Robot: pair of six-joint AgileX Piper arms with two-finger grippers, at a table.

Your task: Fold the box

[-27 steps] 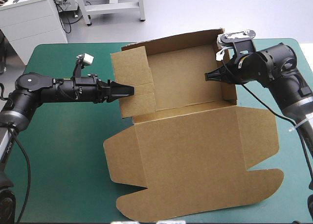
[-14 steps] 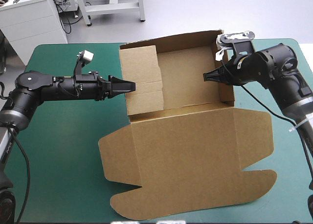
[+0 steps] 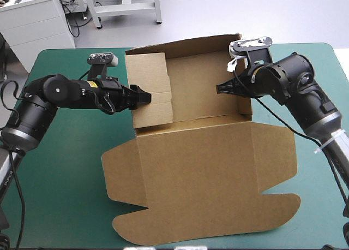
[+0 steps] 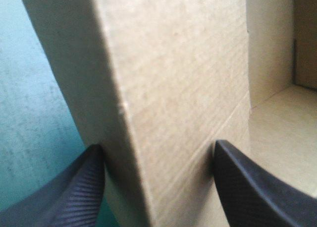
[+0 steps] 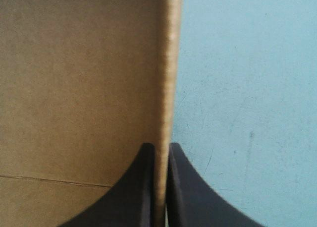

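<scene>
While I steer from my desk, the left gripper reaches in from the table's left side; its black fingers stand apart, one on each side of the raised left wall of the brown box; the box sits mid-table on the teal-green cover, tray toward the far edge, lid flat toward the near edge; the right gripper is clamped on the right wall, the board's edge pinched between its tips.
</scene>
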